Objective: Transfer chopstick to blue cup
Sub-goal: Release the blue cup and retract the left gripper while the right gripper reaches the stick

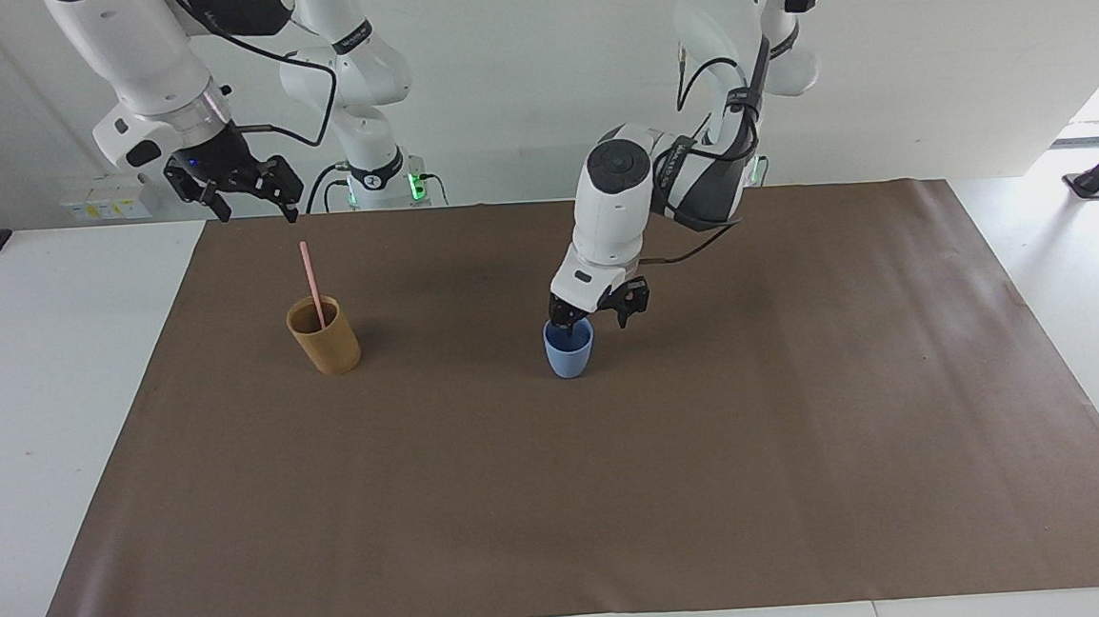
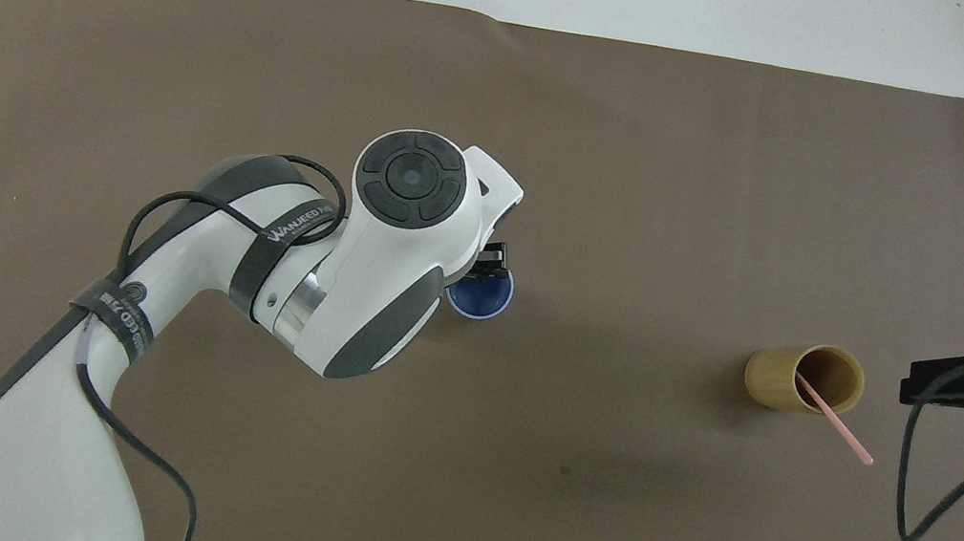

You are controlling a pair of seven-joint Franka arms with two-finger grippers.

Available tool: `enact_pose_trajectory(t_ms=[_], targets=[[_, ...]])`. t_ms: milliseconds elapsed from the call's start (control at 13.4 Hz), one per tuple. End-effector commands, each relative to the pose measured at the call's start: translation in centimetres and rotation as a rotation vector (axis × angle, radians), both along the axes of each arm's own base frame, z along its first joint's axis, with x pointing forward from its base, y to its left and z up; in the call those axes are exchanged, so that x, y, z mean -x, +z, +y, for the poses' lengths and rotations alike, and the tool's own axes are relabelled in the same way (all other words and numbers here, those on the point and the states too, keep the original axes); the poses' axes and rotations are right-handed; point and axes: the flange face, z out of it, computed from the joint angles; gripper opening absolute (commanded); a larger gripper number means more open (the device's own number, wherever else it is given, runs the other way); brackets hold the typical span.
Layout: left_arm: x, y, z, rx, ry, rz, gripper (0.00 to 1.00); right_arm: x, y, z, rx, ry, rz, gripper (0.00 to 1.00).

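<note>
The blue cup [image 1: 568, 350] [image 2: 483, 295] stands upright mid-mat. My left gripper [image 1: 594, 317] hangs just over it, open; one fingertip [image 1: 565, 323] sits at the cup's rim and the other is outside the cup, toward the left arm's end. From overhead the wrist hides most of this gripper. The pink chopstick [image 1: 311, 285] [image 2: 838, 433] leans inside the tan cup [image 1: 324, 339] [image 2: 798, 379] toward the right arm's end. My right gripper [image 1: 247, 201] [image 2: 957, 385] is open, in the air over the mat's edge at the right arm's end, close to the tan cup, holding nothing.
A brown mat [image 1: 713, 480] covers most of the white table. The left arm's forearm and cable reach over the mat's middle. The right arm's cable [image 2: 920, 495] loops down near the tan cup.
</note>
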Motion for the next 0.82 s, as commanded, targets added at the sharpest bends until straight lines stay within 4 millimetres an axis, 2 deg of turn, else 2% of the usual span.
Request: enact_pose_trajectory(t_ms=[0, 149, 223, 372, 447, 596, 745], targets=[[-0.3, 7.0, 5.9, -0.001, 0.051, -0.047, 1.0, 2.0, -5.0, -1.1, -0.003, 0.068, -0.008, 1.0], [-1.2, 10.1, 10.7, -0.002, 0.036, -0.056, 1.0, 3.0, -7.3, -1.2, -0.001, 0.095, -0.024, 1.0], [-1.6, 10.8, 13.0, -0.008, 0.028, -0.05, 1.0, 3.2, -8.7, -1.2, 0.0, 0.103, -0.023, 0.97], [-2.7, 11.3, 17.9, -0.024, 0.0, -0.023, 1.0, 3.8, -10.9, -1.1, -0.002, 0.17, -0.016, 0.79], [-2.9, 11.7, 20.6, -0.03, -0.011, -0.01, 1.0, 4.2, -11.5, -0.9, 0.0, 0.184, -0.005, 0.71], [-3.6, 12.5, 25.8, -0.034, -0.055, 0.004, 1.0, 4.7, -11.5, -0.2, 0.004, 0.198, -0.007, 0.66], [-3.9, 12.8, 29.9, -0.034, -0.085, 0.014, 1.0, 5.1, -11.5, 0.6, 0.004, 0.223, -0.006, 0.51]])
